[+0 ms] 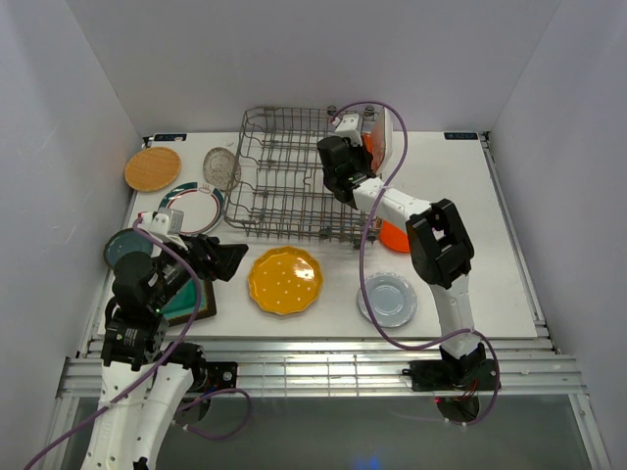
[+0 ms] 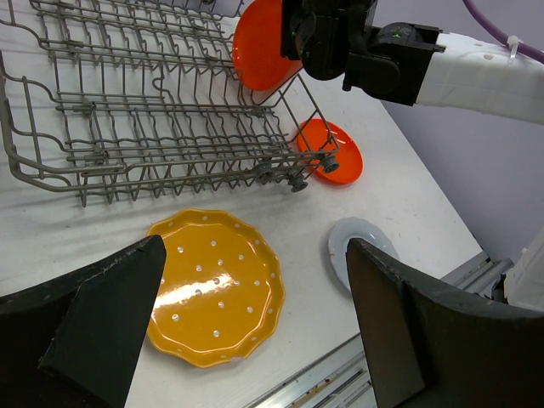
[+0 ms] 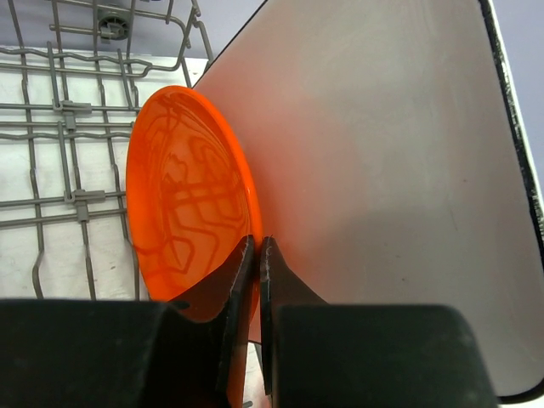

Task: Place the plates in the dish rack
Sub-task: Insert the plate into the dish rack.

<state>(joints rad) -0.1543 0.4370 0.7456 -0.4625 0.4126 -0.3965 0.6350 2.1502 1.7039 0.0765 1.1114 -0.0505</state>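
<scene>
Right pincer [image 3: 257, 248] tight on orange-red plate [image 3: 183, 187] rim; left pincer [image 2: 255, 246] wide apart.

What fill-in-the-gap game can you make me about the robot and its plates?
The right gripper is shut on a plate coloured ____.
The left gripper is wide ____.
The scalloped plate is coloured ____.
Missing words: orange, open, yellow.

white table [image 1: 490, 215] | dish rack [image 1: 284, 176] on it | left of rack: wooden plate [image 1: 153, 168], glass plate [image 1: 221, 168], green-rimmed plate [image 1: 196, 208] | near side of rack: yellow plate [image 1: 284, 281], grey plate [image 1: 387, 299] | rack's near-right corner: orange plate [image 1: 394, 238]
</scene>
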